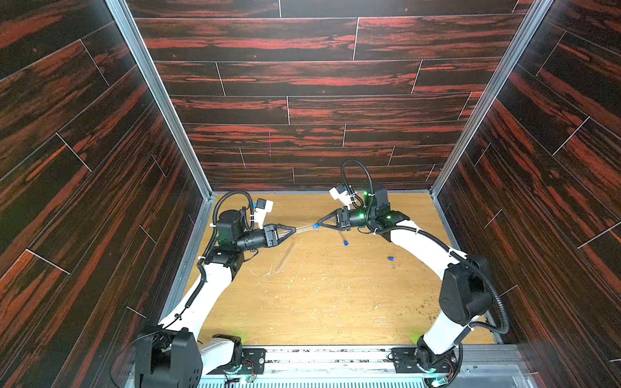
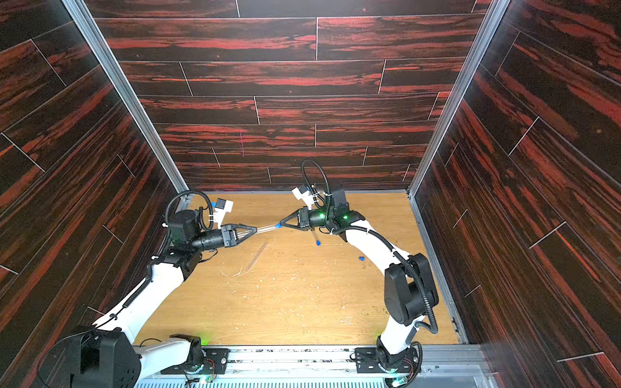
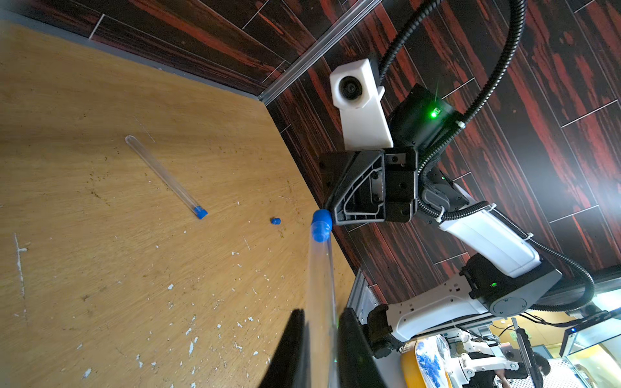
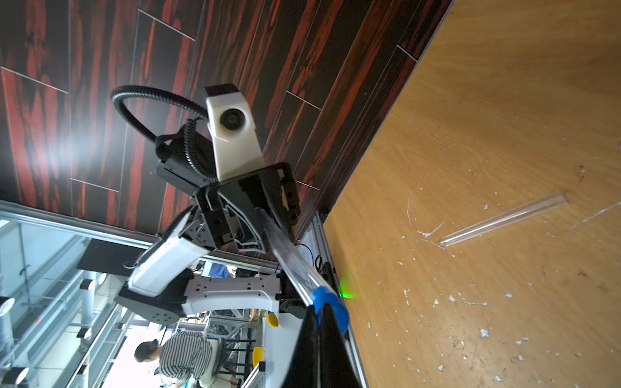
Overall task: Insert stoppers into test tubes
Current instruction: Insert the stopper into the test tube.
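The held tube (image 1: 304,229) hangs above the table (image 1: 336,302). Its long axis is nearly level and runs across between your two grippers, mouth end toward your right arm. A blue stopper (image 1: 315,226) sits on that mouth; you cannot tell how deep it is seated. Your left gripper (image 1: 293,230) is clamped around the tube's other end. The left arm is bent up from the front rail (image 1: 336,352), and its wrist is laid level so the fingers point along the tube. Your right gripper (image 1: 319,225) meets it head-on, on an arm arched the same way. Its jaws are pressed fully together with the tips against the stopper; whether they pinch it does not show. Just past the held tube's stoppered end, toward the front rail, the second tube (image 1: 343,236) lies on the table with a second stopper (image 1: 345,242) in its rail-facing end. On the rail side of the held tube's middle lies the third tube (image 1: 285,257), slanted, its mouth open. The loose stopper (image 1: 390,258) lies farthest from the held tube, beside the right forearm.
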`<action>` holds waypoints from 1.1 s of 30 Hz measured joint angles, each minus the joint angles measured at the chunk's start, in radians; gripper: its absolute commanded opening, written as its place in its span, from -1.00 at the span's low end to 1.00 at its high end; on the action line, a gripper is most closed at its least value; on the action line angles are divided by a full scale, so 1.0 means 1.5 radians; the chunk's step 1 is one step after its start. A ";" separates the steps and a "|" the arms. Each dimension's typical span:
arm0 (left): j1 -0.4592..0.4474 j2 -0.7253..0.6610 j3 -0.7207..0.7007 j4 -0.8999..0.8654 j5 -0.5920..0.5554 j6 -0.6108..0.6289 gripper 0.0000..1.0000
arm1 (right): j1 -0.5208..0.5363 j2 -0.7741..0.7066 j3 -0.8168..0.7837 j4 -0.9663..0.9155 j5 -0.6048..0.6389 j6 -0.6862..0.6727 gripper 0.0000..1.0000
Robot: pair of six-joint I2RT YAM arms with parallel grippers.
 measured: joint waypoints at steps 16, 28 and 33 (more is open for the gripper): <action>0.001 0.000 -0.032 0.082 -0.009 -0.082 -0.89 | -0.003 0.000 -0.063 0.167 -0.011 0.108 -0.91; 0.002 0.009 -0.045 0.199 -0.039 -0.157 -0.89 | -0.002 0.000 -0.095 0.300 -0.006 0.200 -0.76; 0.002 0.009 -0.052 0.217 -0.040 -0.162 -0.90 | -0.001 0.001 -0.110 0.356 -0.006 0.245 -0.69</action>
